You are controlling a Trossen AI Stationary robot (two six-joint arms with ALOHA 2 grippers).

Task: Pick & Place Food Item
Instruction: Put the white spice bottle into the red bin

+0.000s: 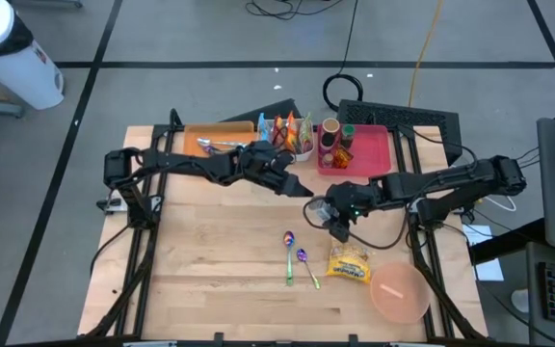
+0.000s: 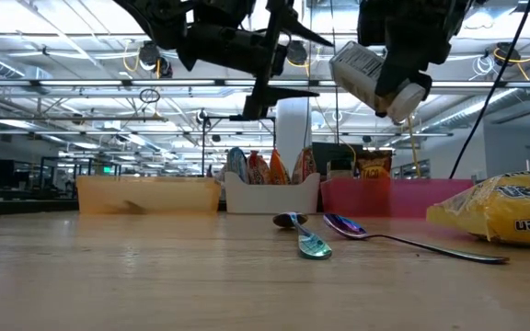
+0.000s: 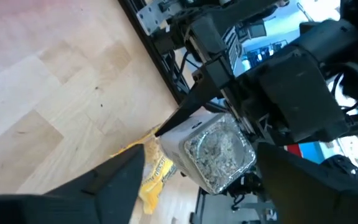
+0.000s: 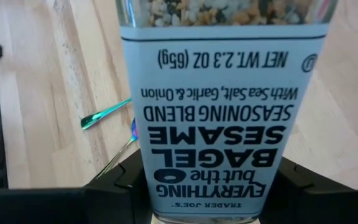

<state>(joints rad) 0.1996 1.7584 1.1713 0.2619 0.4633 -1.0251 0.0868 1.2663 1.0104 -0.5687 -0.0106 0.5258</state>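
One jar in play: the Everything but the Bagel seasoning jar (image 4: 219, 118), gripped in the right claw (image 1: 340, 220), both fingers clamped against its sides. Jar is airborne, well above the bench (image 1: 210, 251), tilted in the low view with its cap end lower. Left claw (image 1: 292, 183) hovers close by, fingers spread, the jar's clear end showing between them in the left wrist view; not touching that I can tell.

Judgement: mid-carry, or possibly a handover. To do it well, keep the grip firm on the smooth walls and level the jar before lowering. Clear the yellow ramen packet (image 1: 349, 262) and two spoons (image 1: 298, 258) below; the pink bowl (image 1: 400, 293) lies farther toward the bench corner. Release only once the base sits flat.
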